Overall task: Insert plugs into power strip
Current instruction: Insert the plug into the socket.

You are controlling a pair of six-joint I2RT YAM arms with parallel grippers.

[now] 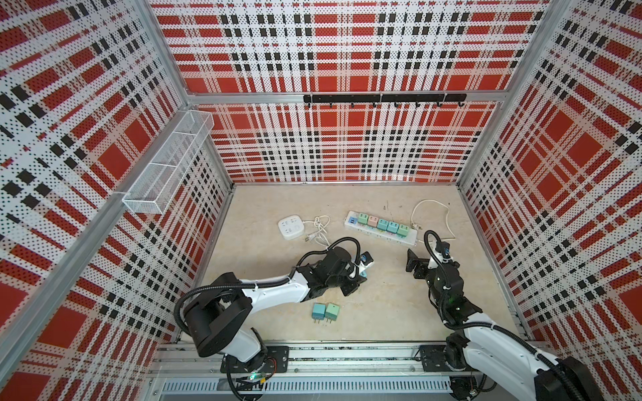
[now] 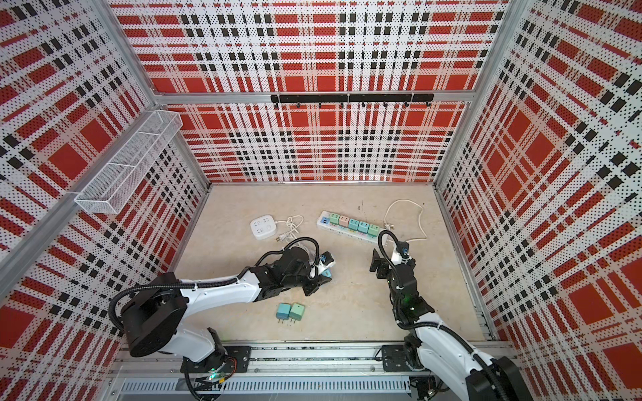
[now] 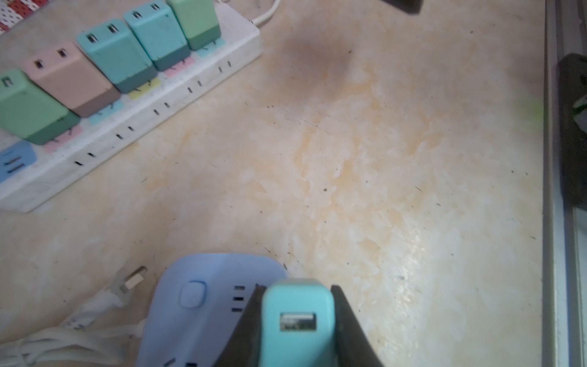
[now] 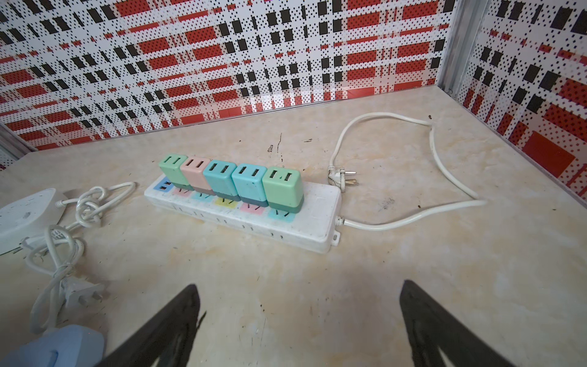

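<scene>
**Q:** Marbled tabletop [image 1: 382, 312], seen in a top view. What does the left gripper [image 3: 297, 290] carry?

**A:** Its jaws are clamped on a teal plug [image 3: 297, 321] at the edge of a pale blue socket block [image 3: 197, 317]. The prongs are hidden.

**Q:** Where does the long power strip [image 1: 380, 232] lie?

**A:** At one o'clock from that gripper, with its long axis roughly nine-to-three and five plugs [image 4: 228, 181] seated along its far row. The right gripper [image 4: 298, 284], jaws wide and empty, hangs nearer its cord end. The carry probably falls to the left arm.

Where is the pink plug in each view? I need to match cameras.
Both top views: pink plug, second in the plugged row.
Left wrist: pink plug between a green plug and a teal plug.
Right wrist: pink plug, same neighbours.
Shared landmark: the long white power strip under it.
</scene>
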